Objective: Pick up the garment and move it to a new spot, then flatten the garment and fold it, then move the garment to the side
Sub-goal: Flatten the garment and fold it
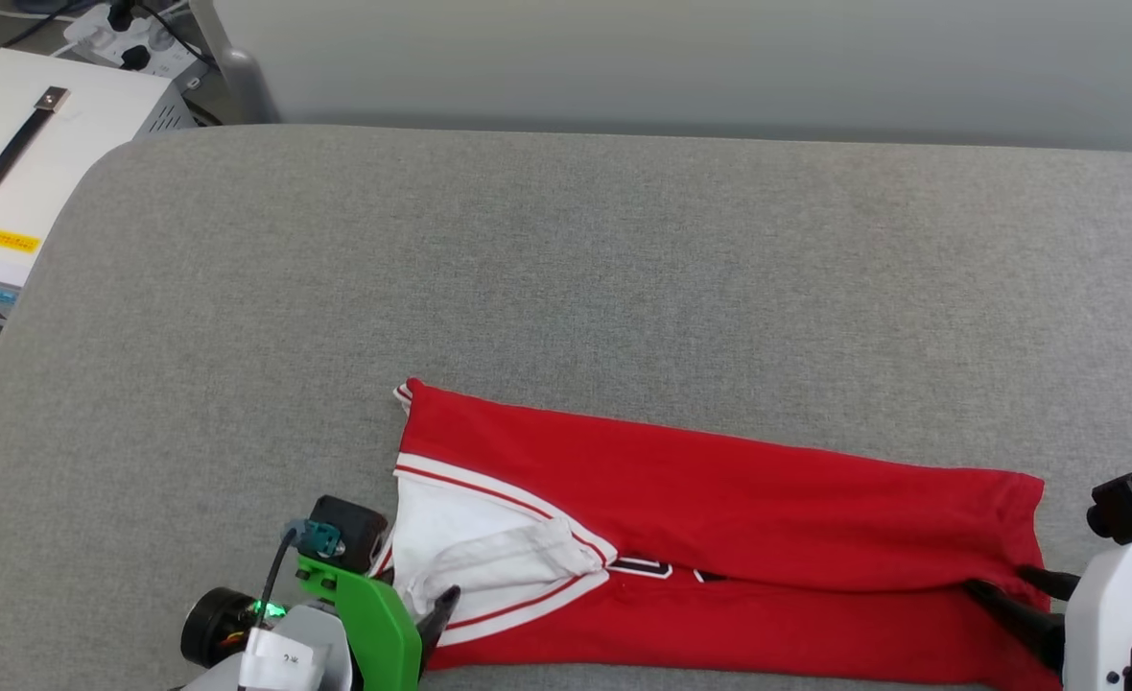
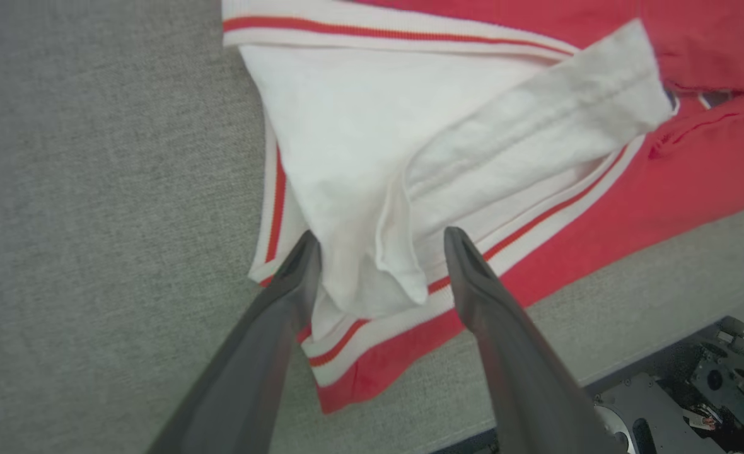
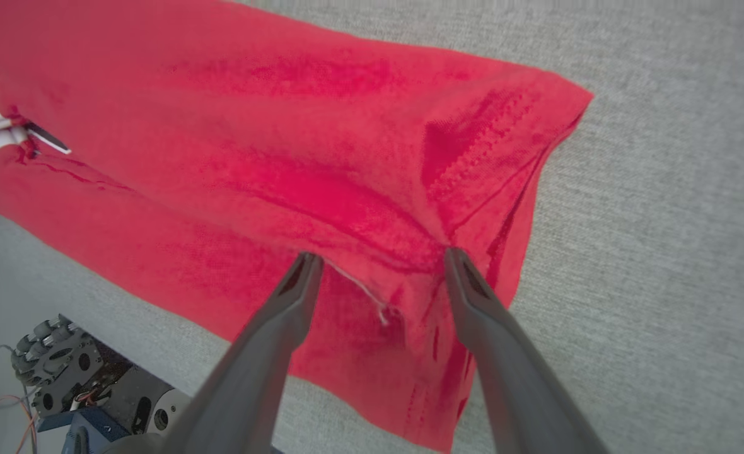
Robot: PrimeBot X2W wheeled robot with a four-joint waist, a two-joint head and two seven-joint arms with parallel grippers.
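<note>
The red jersey [image 1: 719, 499] lies folded lengthwise into a long band along the near edge of the grey surface [image 1: 566, 269]. Its white sleeve [image 2: 372, 157] is tucked on top at the left end, a lie that likely readies it for a crosswise fold. The left hand [image 2: 381, 243] has its fingers spread, straddling the sleeve's tip without pinching it. The right hand [image 3: 381, 258], likewise spread, straddles a crease at the hem end, toward the right.
</note>
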